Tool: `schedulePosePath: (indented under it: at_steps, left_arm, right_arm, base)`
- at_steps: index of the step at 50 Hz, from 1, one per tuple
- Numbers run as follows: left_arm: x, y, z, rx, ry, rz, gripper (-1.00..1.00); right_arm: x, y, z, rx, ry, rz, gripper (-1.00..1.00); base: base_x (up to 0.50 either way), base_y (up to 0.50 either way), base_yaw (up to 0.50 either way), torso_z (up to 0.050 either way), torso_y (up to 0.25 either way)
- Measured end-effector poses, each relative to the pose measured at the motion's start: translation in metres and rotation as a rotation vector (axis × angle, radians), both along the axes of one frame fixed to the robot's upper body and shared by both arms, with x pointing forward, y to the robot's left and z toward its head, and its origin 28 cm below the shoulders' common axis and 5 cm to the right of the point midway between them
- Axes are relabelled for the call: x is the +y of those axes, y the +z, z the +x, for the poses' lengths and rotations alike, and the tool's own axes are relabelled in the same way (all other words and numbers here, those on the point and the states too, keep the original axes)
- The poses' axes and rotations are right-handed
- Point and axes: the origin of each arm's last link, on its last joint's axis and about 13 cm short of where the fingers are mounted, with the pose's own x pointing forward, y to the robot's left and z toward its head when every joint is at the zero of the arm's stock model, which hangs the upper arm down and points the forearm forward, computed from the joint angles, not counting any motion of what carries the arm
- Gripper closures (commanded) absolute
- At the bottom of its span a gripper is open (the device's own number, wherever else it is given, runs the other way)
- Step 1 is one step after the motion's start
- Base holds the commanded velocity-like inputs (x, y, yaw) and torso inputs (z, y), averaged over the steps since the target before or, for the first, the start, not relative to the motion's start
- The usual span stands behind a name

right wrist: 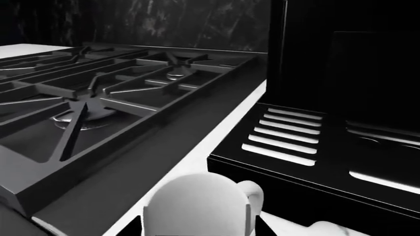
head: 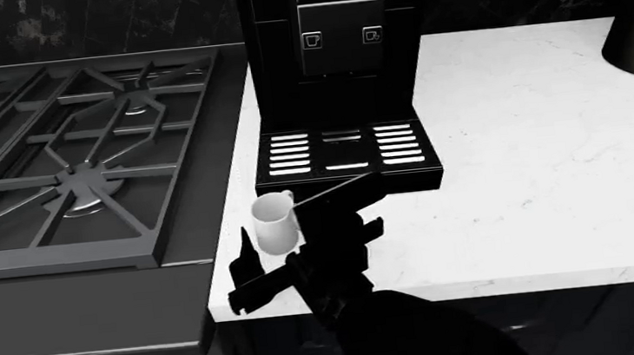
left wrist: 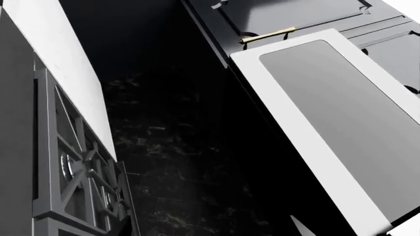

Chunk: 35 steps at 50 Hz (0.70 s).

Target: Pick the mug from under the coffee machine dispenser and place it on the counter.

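White ceramic mug (head: 275, 219) stands upright on the counter (head: 525, 166), just in front of the left corner of the coffee machine dispenser (head: 328, 46) and clear of its slotted drip tray (head: 345, 150). The mug sits near the counter's left edge, beside the gas stovetop (head: 71, 157). In the head view the right gripper (head: 258, 266) is at the mug, with one finger (head: 245, 252) visible to the mug's left and the rest of the assembly low and to its right. The right wrist view shows the mug (right wrist: 196, 206) between the dark finger bases, handle toward the drip tray (right wrist: 315, 147), with the stovetop grates (right wrist: 98, 93) on its other side; whether the jaws press on it cannot be determined. The left gripper does not appear in any view. The left wrist view shows a dark cabinet front with a brass handle (left wrist: 268, 35), a white-framed panel (left wrist: 335, 118) and part of a grate (left wrist: 82, 169).
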Motion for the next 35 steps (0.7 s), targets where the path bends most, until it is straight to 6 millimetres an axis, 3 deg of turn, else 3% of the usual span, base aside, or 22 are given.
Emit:
schedulePosePath:
  at_steps: [35]
  left_arm:
    - [0.000, 0.000, 0.000, -0.002, 0.000, 0.000, -1.00]
  right_arm:
    - [-0.011, 0.009, -0.016, -0.021, -0.027, 0.001, -1.00]
  base:
    - [0.00, 0.00, 0.00, 0.000, 0.000]
